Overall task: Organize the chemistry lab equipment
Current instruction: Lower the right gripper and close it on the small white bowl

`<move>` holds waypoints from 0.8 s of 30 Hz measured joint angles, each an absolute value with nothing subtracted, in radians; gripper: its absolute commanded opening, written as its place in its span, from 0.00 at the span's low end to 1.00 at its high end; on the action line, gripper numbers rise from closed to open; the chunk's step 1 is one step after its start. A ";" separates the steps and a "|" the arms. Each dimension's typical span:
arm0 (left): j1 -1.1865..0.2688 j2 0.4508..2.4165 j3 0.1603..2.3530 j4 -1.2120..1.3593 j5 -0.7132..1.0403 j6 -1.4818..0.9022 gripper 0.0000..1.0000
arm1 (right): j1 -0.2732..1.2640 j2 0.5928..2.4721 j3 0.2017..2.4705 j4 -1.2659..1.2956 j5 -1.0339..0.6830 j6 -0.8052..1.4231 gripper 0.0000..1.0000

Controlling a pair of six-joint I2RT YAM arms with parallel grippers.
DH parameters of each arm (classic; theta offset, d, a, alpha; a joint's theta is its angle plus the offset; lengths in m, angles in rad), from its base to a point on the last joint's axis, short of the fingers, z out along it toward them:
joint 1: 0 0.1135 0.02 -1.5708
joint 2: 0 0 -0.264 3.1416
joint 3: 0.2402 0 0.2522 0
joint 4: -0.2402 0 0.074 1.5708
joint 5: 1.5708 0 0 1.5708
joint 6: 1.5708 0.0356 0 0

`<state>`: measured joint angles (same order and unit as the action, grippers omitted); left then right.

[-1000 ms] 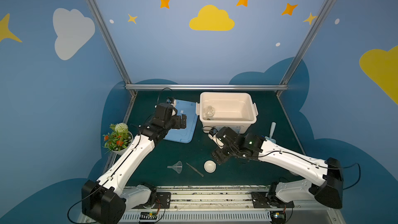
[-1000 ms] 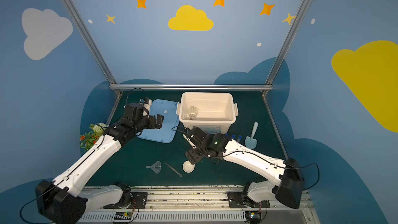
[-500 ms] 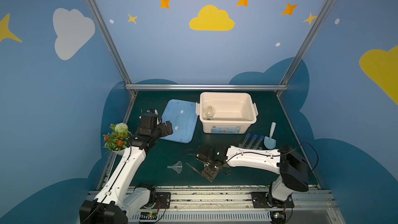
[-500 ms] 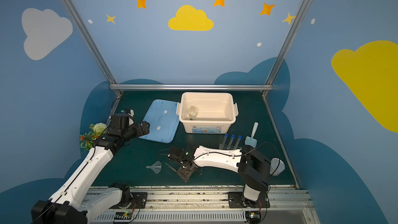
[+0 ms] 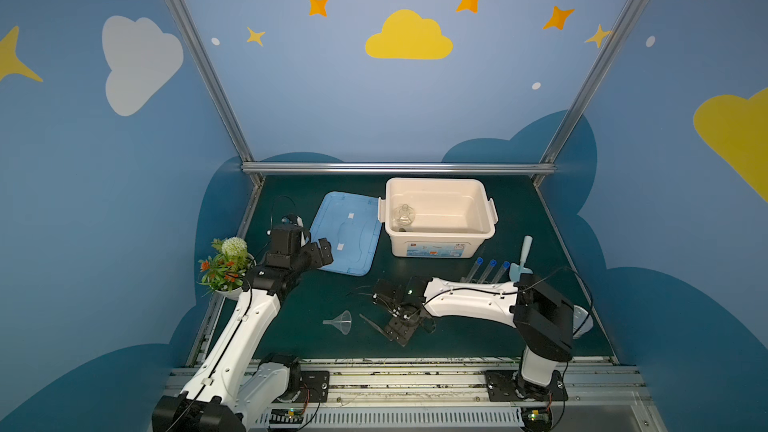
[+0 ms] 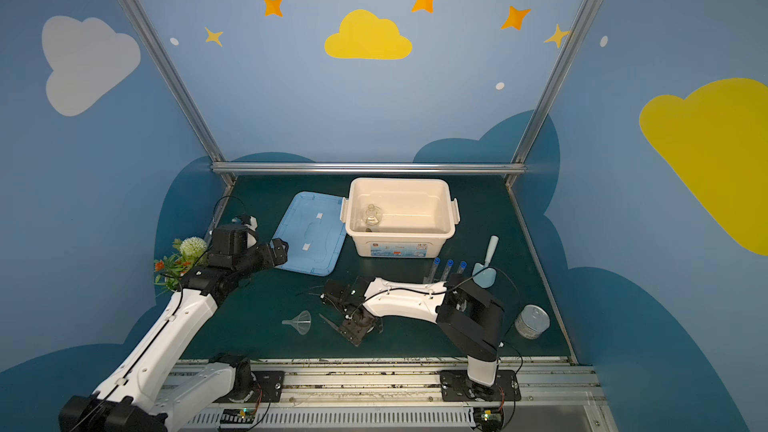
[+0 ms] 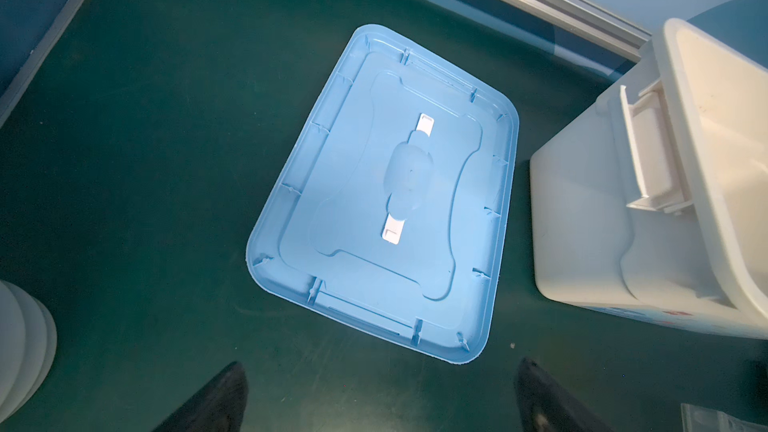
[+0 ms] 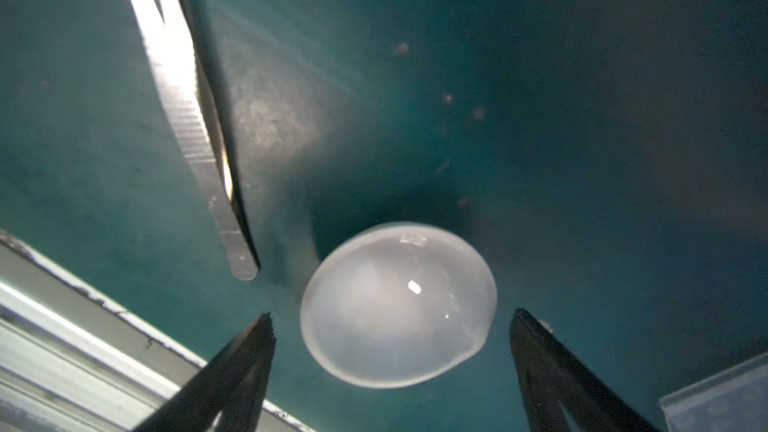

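A small white bowl (image 8: 399, 305) sits on the green mat between the fingers of my right gripper (image 8: 392, 315), which is open and not touching it. In both top views that gripper (image 5: 401, 328) (image 6: 359, 328) hides the bowl. Thin metal tweezers (image 8: 187, 118) (image 5: 372, 324) lie beside it, with a clear funnel (image 5: 343, 322) (image 6: 301, 322) further left. Three blue-capped test tubes (image 5: 490, 270) (image 6: 446, 270) stand behind the right arm. A glass flask (image 5: 402, 214) (image 6: 371, 214) is in the white bin (image 5: 436, 245). My left gripper (image 7: 381, 363) (image 5: 320, 251) is open and empty by the blue lid's corner.
The blue lid (image 5: 347, 238) (image 7: 386, 193) lies flat left of the bin. A potted flower plant (image 5: 224, 268) stands at the left edge. A pale blue scoop (image 5: 524, 259) lies right of the tubes. A round metal tin (image 6: 532, 322) sits at the right front. The front rail (image 8: 83, 326) runs close to the bowl.
My right arm swung from the bin's front down to the table's front and now straddles the bowl. My left arm pulled back from over the lid toward the plant.
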<state>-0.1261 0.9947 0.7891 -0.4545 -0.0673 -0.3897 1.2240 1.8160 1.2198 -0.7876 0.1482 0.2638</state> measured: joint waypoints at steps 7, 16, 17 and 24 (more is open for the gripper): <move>-0.126 0.995 0.781 -0.454 -0.056 -0.393 1.00 | 1.210 1.851 1.245 -0.781 0.141 0.232 0.81; -0.126 0.995 0.781 -0.454 -0.051 -0.393 1.00 | 1.203 1.868 1.245 -0.781 0.129 0.220 0.74; -0.126 0.995 0.781 -0.454 -0.049 -0.393 1.00 | 1.202 1.868 1.245 -0.781 0.128 0.219 0.74; -0.126 0.995 0.781 -0.455 -0.047 -0.393 1.00 | 1.196 1.876 1.239 -0.780 0.124 0.203 0.67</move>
